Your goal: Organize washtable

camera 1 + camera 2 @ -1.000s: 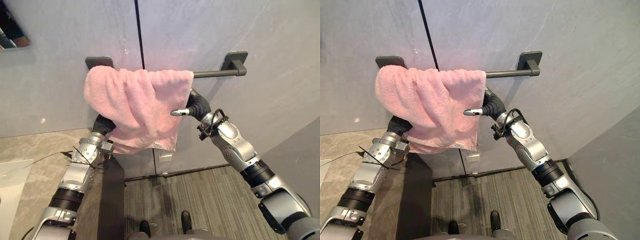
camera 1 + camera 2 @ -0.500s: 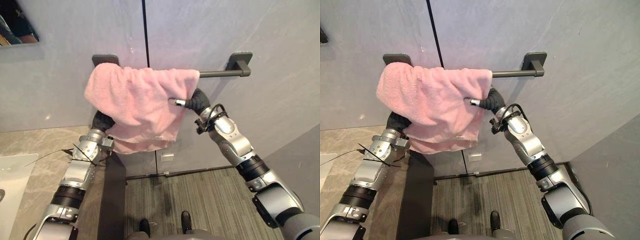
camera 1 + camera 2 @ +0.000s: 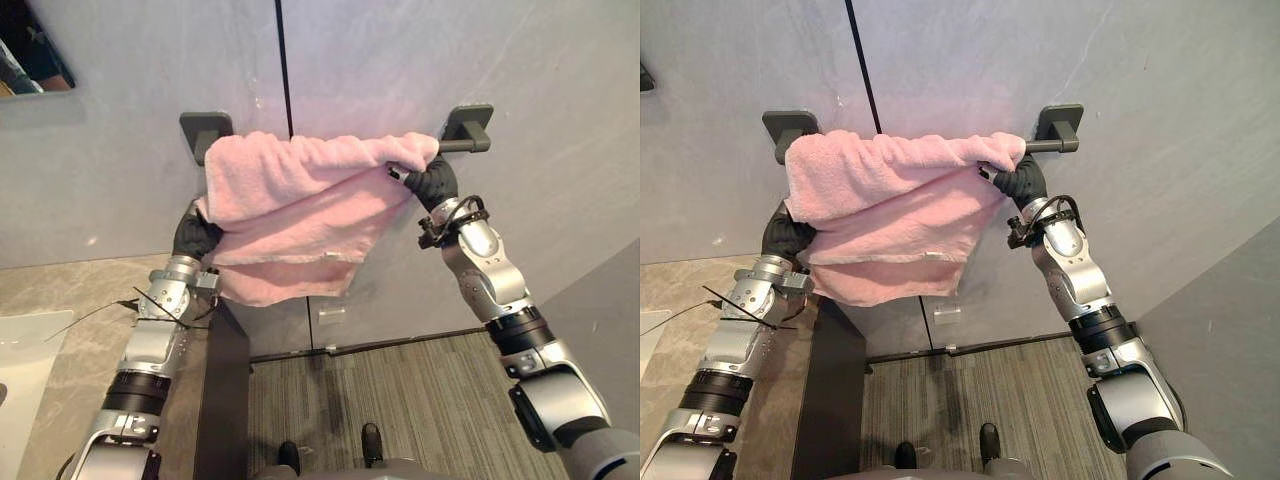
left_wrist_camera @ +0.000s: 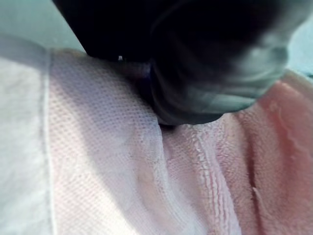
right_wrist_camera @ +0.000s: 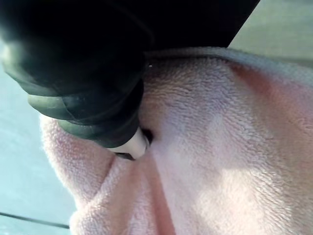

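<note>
A grey panelled wall rises ahead, with a beige stone countertop low on the left and striped carpet floor below. On the wall the pink towel is draped over the dark towel bar. Its long axis runs level along the bar from the left bracket almost to the right bracket, and its folds hang down, bunching toward the lower left. The left hand is raised beneath the towel's lower left part. It is buried in the cloth, and the left wrist view shows pink pile pressed against its dark cover, so whether it grips cannot be told. The right hand sits at the towel's upper right corner, just under the bar beside the right bracket. The cloth wraps over it, and it grips the towel's corner. Half a second ago the towel covered the left bracket and ended near the bar's middle, with the right hand there at its edge. Now the left bracket is bare and the right hand has moved up and to the right — the top edge is stretched across nearly the whole bar.
</note>
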